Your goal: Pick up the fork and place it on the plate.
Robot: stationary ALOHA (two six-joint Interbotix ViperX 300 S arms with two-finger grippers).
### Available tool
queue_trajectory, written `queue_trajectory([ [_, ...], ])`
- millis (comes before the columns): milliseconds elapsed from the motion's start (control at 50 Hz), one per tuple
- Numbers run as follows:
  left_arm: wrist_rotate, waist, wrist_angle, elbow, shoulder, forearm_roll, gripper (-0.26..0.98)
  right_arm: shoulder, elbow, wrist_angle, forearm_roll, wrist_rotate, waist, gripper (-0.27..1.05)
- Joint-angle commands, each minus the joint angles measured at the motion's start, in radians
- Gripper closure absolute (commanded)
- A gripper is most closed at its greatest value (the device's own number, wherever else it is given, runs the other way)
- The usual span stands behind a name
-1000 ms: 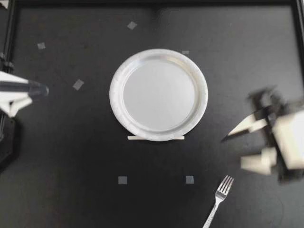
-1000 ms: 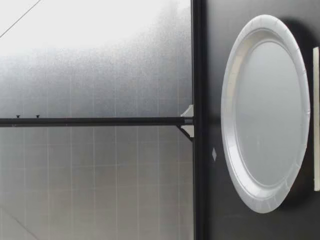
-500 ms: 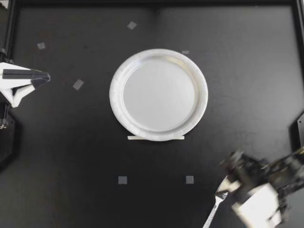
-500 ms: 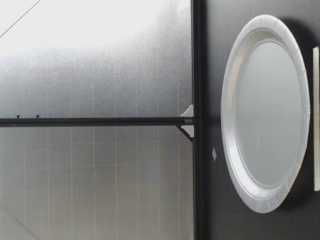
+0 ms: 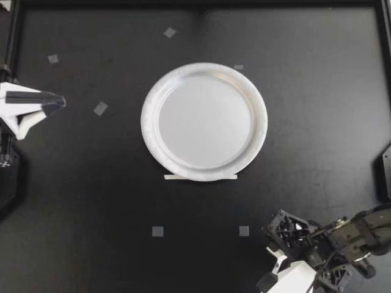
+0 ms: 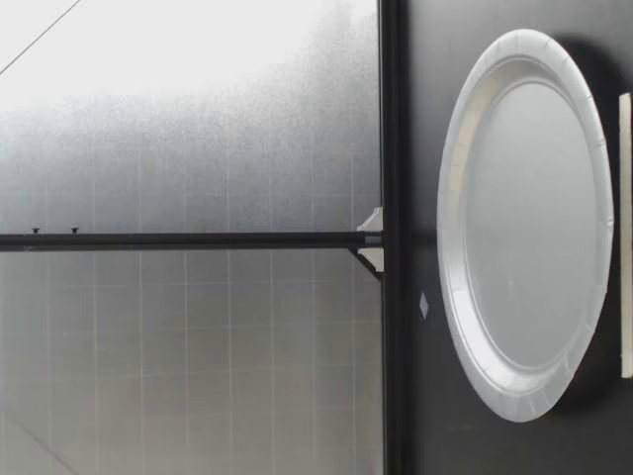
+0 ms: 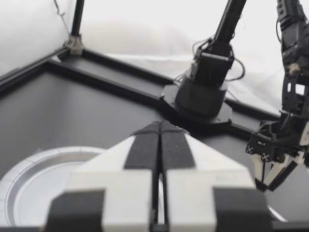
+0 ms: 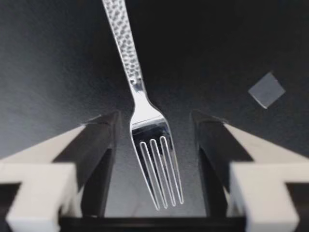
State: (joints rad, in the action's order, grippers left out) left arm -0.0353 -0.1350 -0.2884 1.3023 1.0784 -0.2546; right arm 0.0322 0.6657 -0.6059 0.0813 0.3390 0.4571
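**Operator:** What is laid out in front of me?

**Spotter:** Your black table (image 5: 317,91), with the white plate (image 5: 204,122) lying flat near its middle. A pale strip (image 5: 200,177) lies along the plate's rim, on the side toward the fork's end of the table. The low view gives you only the plate (image 6: 524,228) and that strip (image 6: 625,235), with the strip nearer the camera.

**Operator:** And my arms?

**Spotter:** Your right arm (image 5: 357,232) comes in from the right. Your right gripper (image 5: 276,271) is at the table's edge, well apart from the plate. It is spread wide, and your left wrist view shows it (image 7: 270,169) pointing down at the table. Your left gripper (image 5: 52,101) sits at the left edge, also well apart from the plate. In its own view (image 7: 160,126) the two fingers are pressed flat together with nothing between them.

**Operator:** Where is the fork?

**Spotter:** The fork (image 8: 145,125) lies flat on the table between your right gripper's fingers (image 8: 99,145). Its tines point back toward the wrist camera and its hammered handle runs away ahead. Bare table shows on both sides of the fork's head, so neither finger touches it and you are grasping nothing.

**Operator:** Anything smaller?

**Spotter:** A grey tape square (image 5: 244,231) lies near your right gripper.
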Motion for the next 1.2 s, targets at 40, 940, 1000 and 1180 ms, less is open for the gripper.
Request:
queue_trajectory([
  [40,0.008,-0.002,-0.006,-0.006,-0.005,0.002,0.82,0.002,-0.029,0.018,0.003,-0.002,0.006,0.22],
  [940,0.002,-0.002,-0.003,0.023,0.005,0.002,0.82,0.103,-0.071,0.029,0.012,-0.006,0.069,0.24],
  [1000,0.000,-0.002,-0.003,0.026,0.005,0.002,0.82,0.106,-0.071,0.031,0.012,-0.008,0.069,0.27],
  [1180,0.000,-0.002,-0.003,0.029,0.005,0.002,0.82,0.109,-0.071,0.029,0.012,-0.008,0.066,0.38],
])
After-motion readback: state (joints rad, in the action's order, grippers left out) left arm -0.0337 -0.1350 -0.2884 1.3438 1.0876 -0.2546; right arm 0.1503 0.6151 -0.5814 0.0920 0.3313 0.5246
